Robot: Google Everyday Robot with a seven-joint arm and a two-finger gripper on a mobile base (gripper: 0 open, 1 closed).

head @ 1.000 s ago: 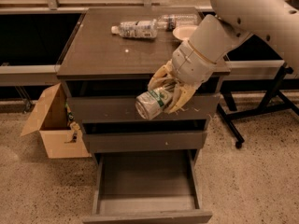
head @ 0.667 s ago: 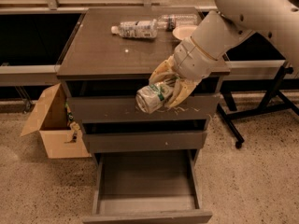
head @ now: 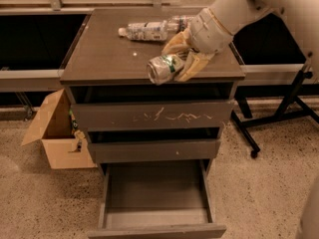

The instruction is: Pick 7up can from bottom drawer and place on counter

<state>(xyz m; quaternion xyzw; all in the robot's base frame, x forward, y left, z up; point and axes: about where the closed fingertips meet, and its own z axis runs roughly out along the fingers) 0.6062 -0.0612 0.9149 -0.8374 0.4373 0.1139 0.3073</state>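
Note:
My gripper (head: 180,59) is shut on the 7up can (head: 163,68), a dented silver can with a green and white label, held on its side. The can hangs just above the front edge of the counter (head: 107,54), right of its middle. The yellowish fingers (head: 195,64) clamp the can's rear end. The white arm reaches in from the upper right. The bottom drawer (head: 155,193) stands pulled open below, and its grey inside holds nothing.
Two clear plastic bottles (head: 149,30) lie on their sides at the counter's back. An open cardboard box (head: 57,128) stands on the floor left of the cabinet. A black stand leg (head: 269,123) is on the right. The scratched top drawer (head: 152,114) is slightly open.
The gripper has carried the can upward, from in front of the upper drawers to counter height. The camera view has not shifted; the cabinet sits in the same place in the frame.

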